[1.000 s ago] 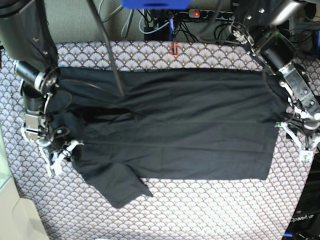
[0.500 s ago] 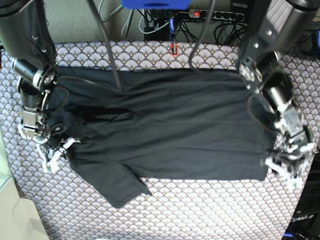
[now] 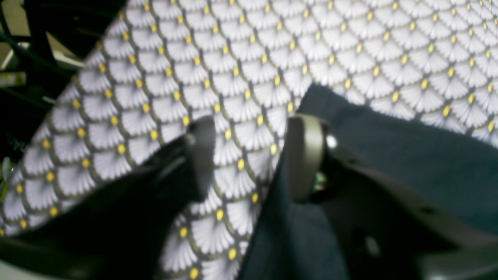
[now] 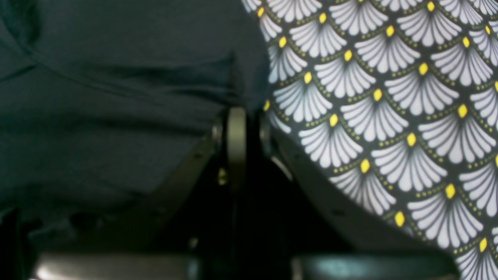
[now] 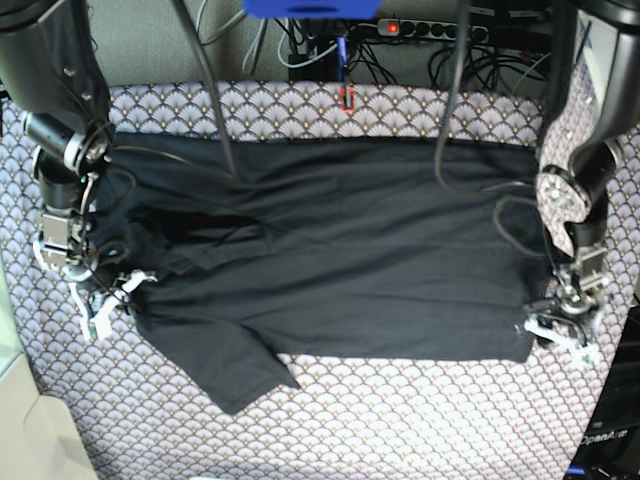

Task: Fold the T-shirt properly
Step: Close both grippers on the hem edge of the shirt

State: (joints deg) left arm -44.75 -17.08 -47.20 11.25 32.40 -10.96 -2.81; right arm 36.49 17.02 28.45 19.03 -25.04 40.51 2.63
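The black T-shirt (image 5: 340, 250) lies spread flat on the patterned tablecloth (image 5: 400, 420), with one sleeve (image 5: 235, 375) sticking out at the front left. My left gripper (image 5: 562, 335) is open at the shirt's front right corner. In the left wrist view (image 3: 253, 155) one finger (image 3: 305, 155) rests at the cloth's edge (image 3: 408, 155) and the other over bare tablecloth. My right gripper (image 5: 100, 305) is at the shirt's left side. In the right wrist view (image 4: 253, 140) its jaws are nearly closed, pinching the shirt's edge (image 4: 97, 97).
A power strip (image 5: 430, 28) and cables lie behind the table's far edge. A small red object (image 5: 348, 98) sits on the cloth beyond the shirt. A dark cable (image 5: 215, 90) hangs over the shirt's upper left part. The table's right edge (image 5: 625, 330) is beside my left gripper.
My left arm has swung in from the table's right edge to the shirt's front right corner. My right gripper has shifted slightly back and left, keeping the shirt's left edge.
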